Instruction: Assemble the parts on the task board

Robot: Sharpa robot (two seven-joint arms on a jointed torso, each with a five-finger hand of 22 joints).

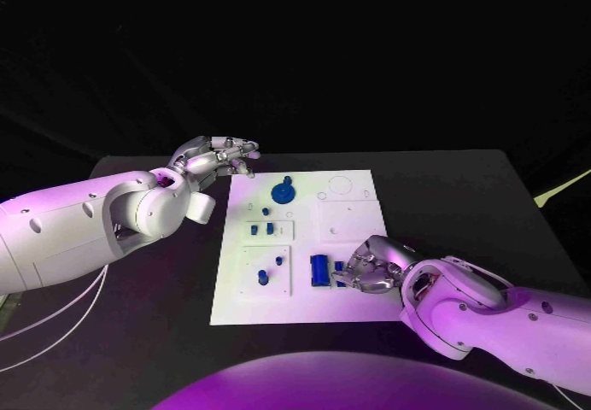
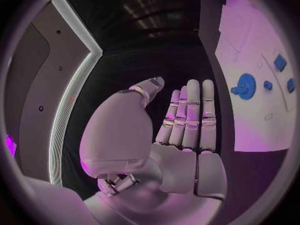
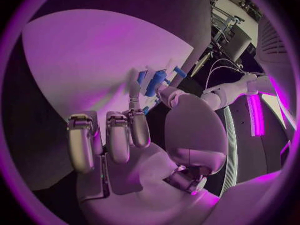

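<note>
glossy white arms (image 1: 86, 226) with thin cables, silver segmented hands (image 1: 219, 157).

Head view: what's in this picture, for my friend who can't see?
A white task board with small blue parts lies on a black table. The right hand hovers over its near right side; the left hand hovers off its far left corner.

Matt white task board (image 1: 351, 213), glossy blue plastic parts (image 1: 319, 270), matt black table (image 1: 468, 196).

A black table (image 1: 468, 184) stands against dark surroundings.
</note>
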